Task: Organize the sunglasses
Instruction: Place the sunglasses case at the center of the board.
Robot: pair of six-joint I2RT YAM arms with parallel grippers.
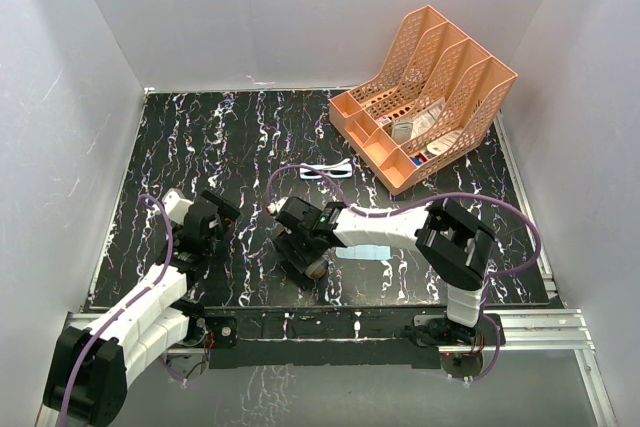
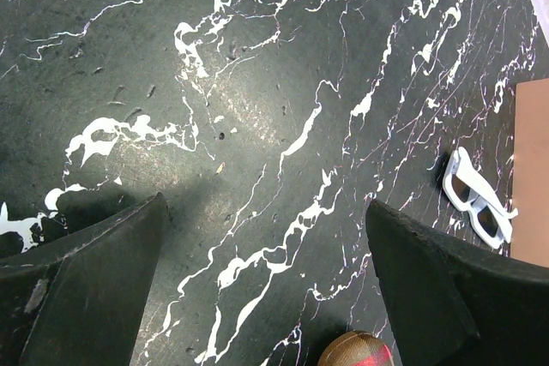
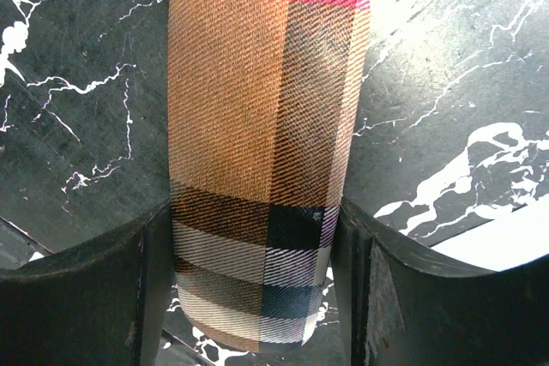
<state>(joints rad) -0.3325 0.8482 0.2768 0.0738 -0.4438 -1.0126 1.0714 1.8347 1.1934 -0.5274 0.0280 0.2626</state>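
The sunglasses (image 1: 329,170), white-framed with bluish lenses, lie on the black marbled table beyond both arms; they also show in the left wrist view (image 2: 477,197) at the right edge. My right gripper (image 1: 303,250) is shut on the brown plaid case (image 3: 262,143), its fingers (image 3: 146,289) pressed against both long sides. The case end shows in the left wrist view (image 2: 358,350) at the bottom. My left gripper (image 1: 208,217) is open and empty over bare table, left of the case.
An orange file organizer (image 1: 425,97) with small items stands at the back right. A light blue cloth (image 1: 366,250) lies under the right arm. White walls close in the table (image 1: 200,147) on three sides.
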